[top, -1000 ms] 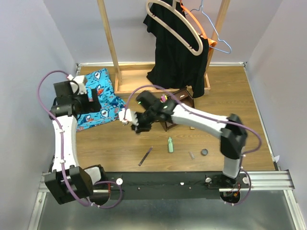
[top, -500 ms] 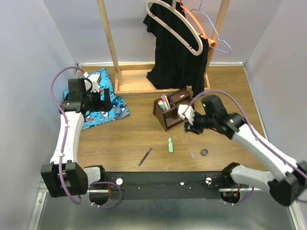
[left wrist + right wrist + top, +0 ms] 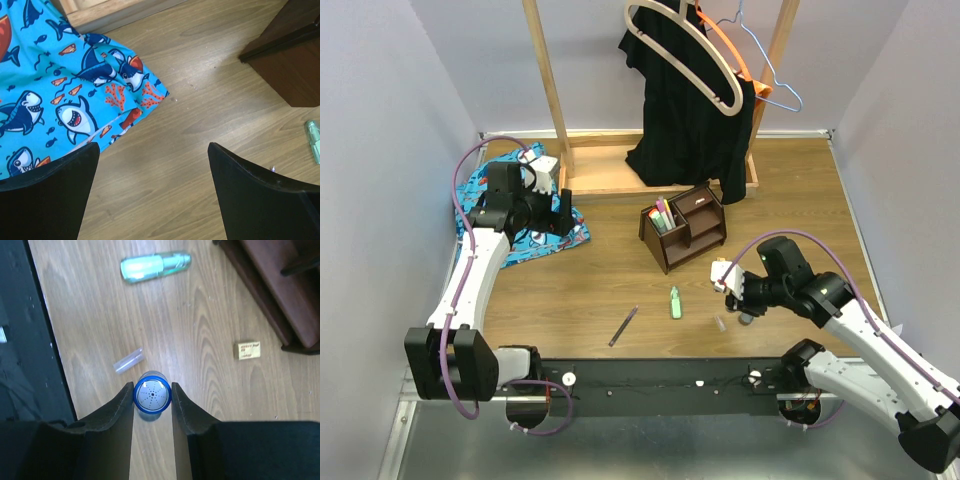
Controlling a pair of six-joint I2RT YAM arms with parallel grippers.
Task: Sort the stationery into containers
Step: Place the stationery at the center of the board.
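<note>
The right arm [image 3: 840, 300] has swung from the desk organizer [image 3: 686, 226] to its 4 o'clock, where the right tool [image 3: 152, 388] holds the small blue bottle [image 3: 152, 396] above the worktop [image 3: 225, 390].

The left arm [image 3: 470, 282] and the right arm [image 3: 886, 346] are white with chunky black joints. A thin purple cable [image 3: 790, 236] loops along each one. Their jaws are plain black.

Small blue bottle [image 3: 152, 396] upright between fingers of the right pincer [image 3: 152, 389]
</note>
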